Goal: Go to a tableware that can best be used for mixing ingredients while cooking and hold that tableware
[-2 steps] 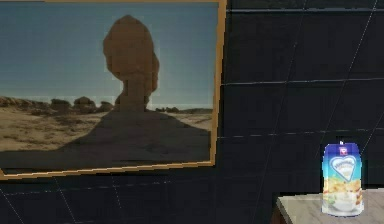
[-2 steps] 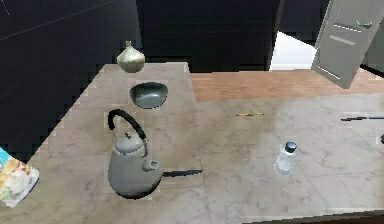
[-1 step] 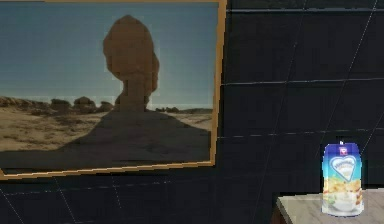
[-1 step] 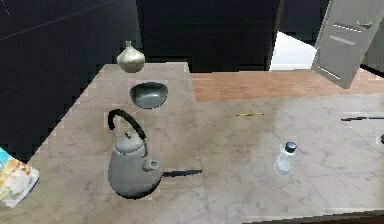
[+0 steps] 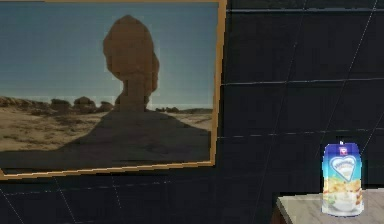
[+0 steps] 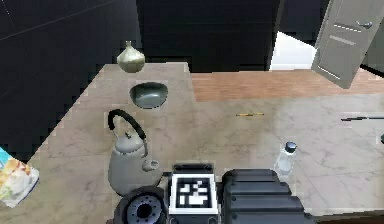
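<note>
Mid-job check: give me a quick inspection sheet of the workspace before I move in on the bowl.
Surface: beige marbled countertop.
Job's things: green bowl, upright on the counter, between the vase and the kettle.
Clutter: vase, kettle, bottle, thin stick, printed container at the counter's corner.
Grippers: gripper low at the arm side view's bottom edge, by the kettle; cannot tell whether it holds anything.
Cables: nothing seen.
Surroundings: dark wall, framed desert picture, pale door.

one kettle [image 6: 128, 155], one bowl [image 6: 151, 95], one vase [image 6: 129, 58], one bottle [image 6: 287, 160], one carton [image 5: 342, 179]
</note>
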Motion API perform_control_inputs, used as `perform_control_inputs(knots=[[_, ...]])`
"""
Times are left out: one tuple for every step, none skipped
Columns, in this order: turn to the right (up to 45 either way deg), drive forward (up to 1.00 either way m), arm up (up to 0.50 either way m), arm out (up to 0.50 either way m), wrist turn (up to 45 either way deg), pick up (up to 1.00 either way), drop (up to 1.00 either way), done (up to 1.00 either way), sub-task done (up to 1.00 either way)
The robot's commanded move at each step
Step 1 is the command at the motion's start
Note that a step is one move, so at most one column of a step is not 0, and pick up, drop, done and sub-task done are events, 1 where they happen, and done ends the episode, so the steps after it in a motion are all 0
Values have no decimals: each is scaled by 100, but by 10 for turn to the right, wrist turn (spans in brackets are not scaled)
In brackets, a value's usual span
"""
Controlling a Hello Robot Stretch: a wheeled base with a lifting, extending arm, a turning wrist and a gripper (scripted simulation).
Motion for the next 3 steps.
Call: perform_control_inputs(knots=[[0, 0, 0, 50, 0, 0, 0, 0, 0], [0, 0, 0, 0, 450, 0, 0, 0, 0], [0, 0, 0, 0, 450, 0, 0, 0, 0]])
